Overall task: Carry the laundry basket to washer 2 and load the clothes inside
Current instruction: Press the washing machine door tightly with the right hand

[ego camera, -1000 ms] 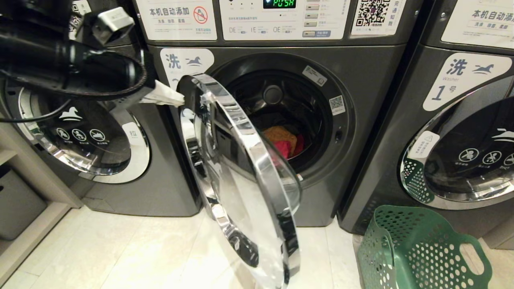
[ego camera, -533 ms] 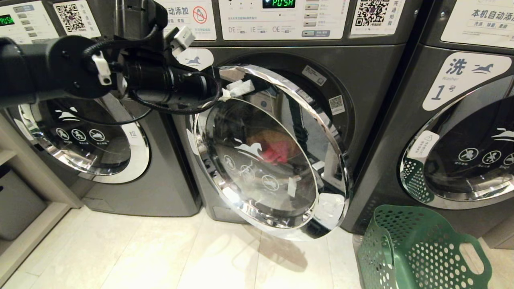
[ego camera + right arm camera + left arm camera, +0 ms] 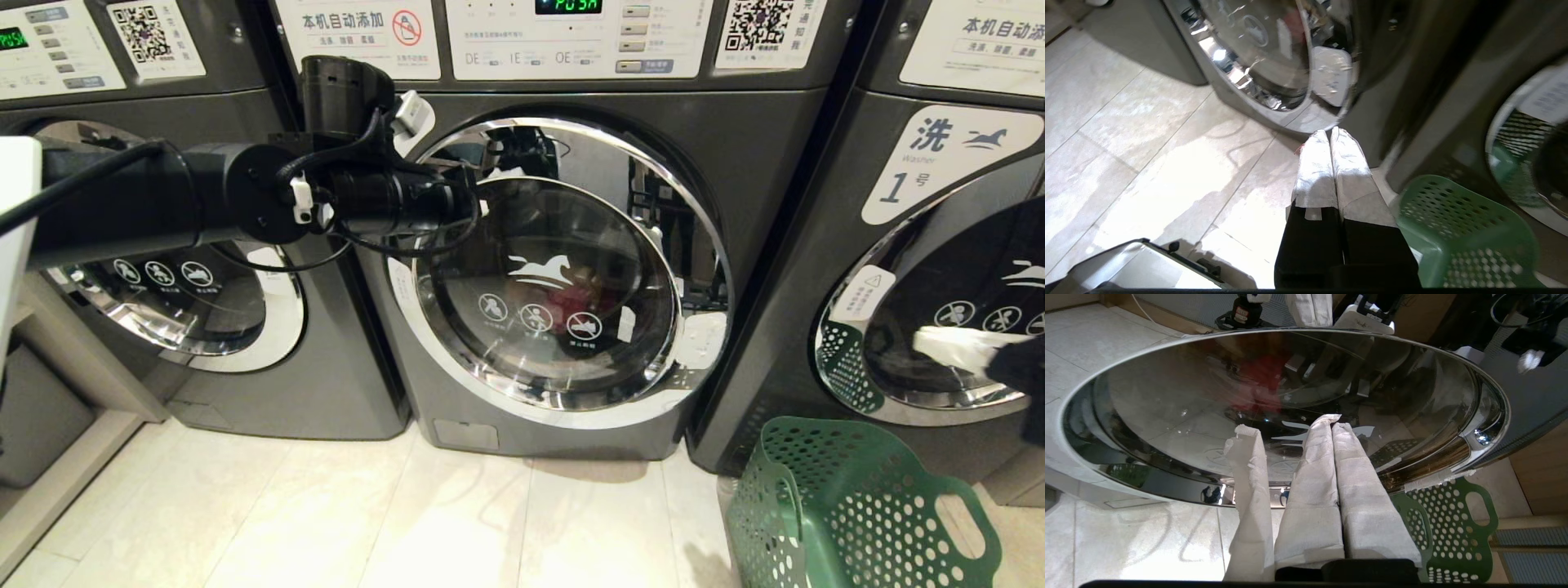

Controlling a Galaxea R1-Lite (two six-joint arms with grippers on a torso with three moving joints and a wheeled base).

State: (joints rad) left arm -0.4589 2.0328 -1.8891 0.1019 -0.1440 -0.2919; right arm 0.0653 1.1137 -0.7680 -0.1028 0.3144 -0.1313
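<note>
The left gripper (image 3: 1331, 425), fingers clenched on nothing, is pressing its tips against the glass of the door (image 3: 563, 269) at about ten o'clock; a second ago that door was swinging wide, and now it is sitting almost shut on the middle washer (image 3: 775, 163). The clothes (image 3: 567, 304), showing red behind the glass, are looking loaded, so the job seems nearly done. The right gripper (image 3: 1329, 131), also clenched empty, is hanging at three o'clock above and beside the basket (image 3: 849, 506), which is standing upright at five o'clock, mouth up, its long axis running along the washer fronts

Bright indoor light glaring off the pale floor (image 3: 1167, 171), reflections crowding the chrome-rimmed door (image 3: 563, 269), right wrist view blurring, washed out near the floor.
</note>
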